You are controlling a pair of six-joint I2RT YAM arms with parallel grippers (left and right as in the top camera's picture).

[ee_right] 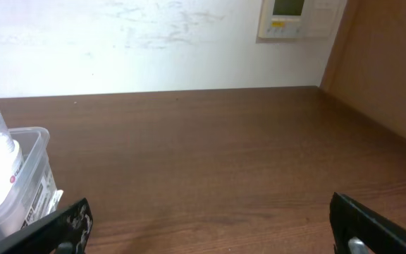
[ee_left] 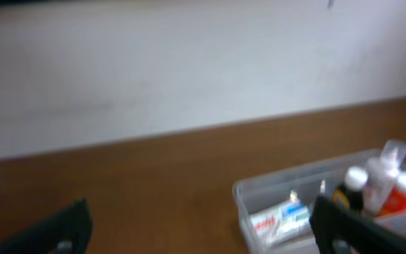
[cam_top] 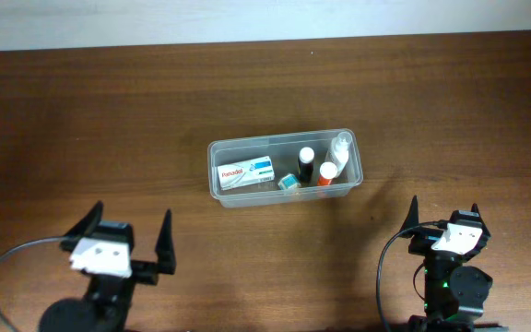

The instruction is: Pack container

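Overhead view: risk first. Left gripper [cam_top: 132, 214] and right gripper [cam_top: 443, 205] both sit near the front edge of the table [cam_top: 109, 111], fingers spread wide, nothing between them, each well apart from the container [cam_top: 265, 139]. No loose item shows outside the tub, so packing looks complete or close to it. The likely hazard is any further reach inward. A finger crossing the rim could tip the upright dark bottle [cam_top: 306, 164] or the orange bottle [cam_top: 327, 174] beside it. The white bottle [cam_top: 340, 148] at the right end pokes above the rim in the right wrist view, so a low sweep from that side could clip it. The tub looks light; a push on a wall would probably slide it across the smooth wood. Its clear walls may also make the edge hard to judge. Container itself: translucent plastic, rectangular, rounded corners, raised rim, standing mid-table, slightly right of centre, long side across. A white Panadol box [cam_top: 246, 171] lies in its left half, with a small teal item [cam_top: 289, 182] between box and bottles. No lid seen.
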